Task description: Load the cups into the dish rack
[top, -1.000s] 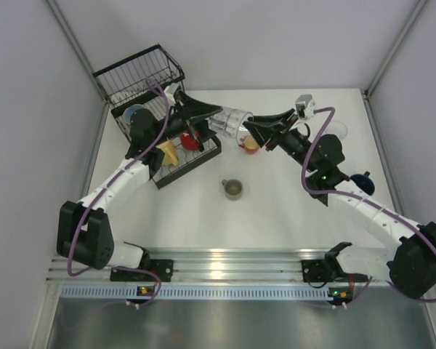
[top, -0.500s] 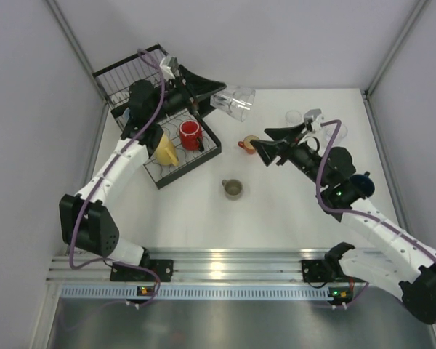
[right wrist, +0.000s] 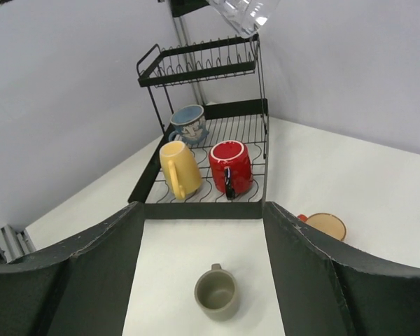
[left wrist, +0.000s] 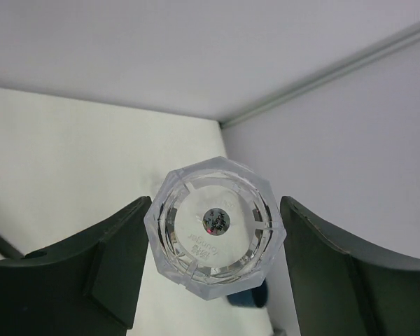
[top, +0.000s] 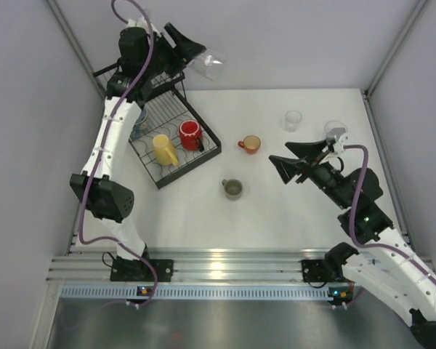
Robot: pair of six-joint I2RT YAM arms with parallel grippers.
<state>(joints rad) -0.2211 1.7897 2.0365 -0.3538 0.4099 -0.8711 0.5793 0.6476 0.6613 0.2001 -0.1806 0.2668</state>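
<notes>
Table (top: 203, 225): white, grey walls around; orange-red mug (top: 251, 144), olive-grey mug (top: 233, 189) and 2 clear tumblers (top: 293, 120) (top: 336, 129) stand loose.
Left gripper (left wrist: 213, 238): pinching a third tumbler (top: 209, 65) high over the dish rack (right wrist: 203, 208).
Right gripper (top: 277, 167): spread, holding nothing; your olive-grey mug sits between it and the rack.
Rack tray: yellow mug (top: 163, 149), red mug (top: 190, 134), blue cup (right wrist: 189, 124).

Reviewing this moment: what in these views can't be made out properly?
- Top view: the left arm covers most of the blue cup in the dish rack.
- Right wrist view: the top edge cuts off the clear tumbler; the right end effector hides part of the orange-red mug.
- Left wrist view: the tumbler hides most of a blue object behind it.
</notes>
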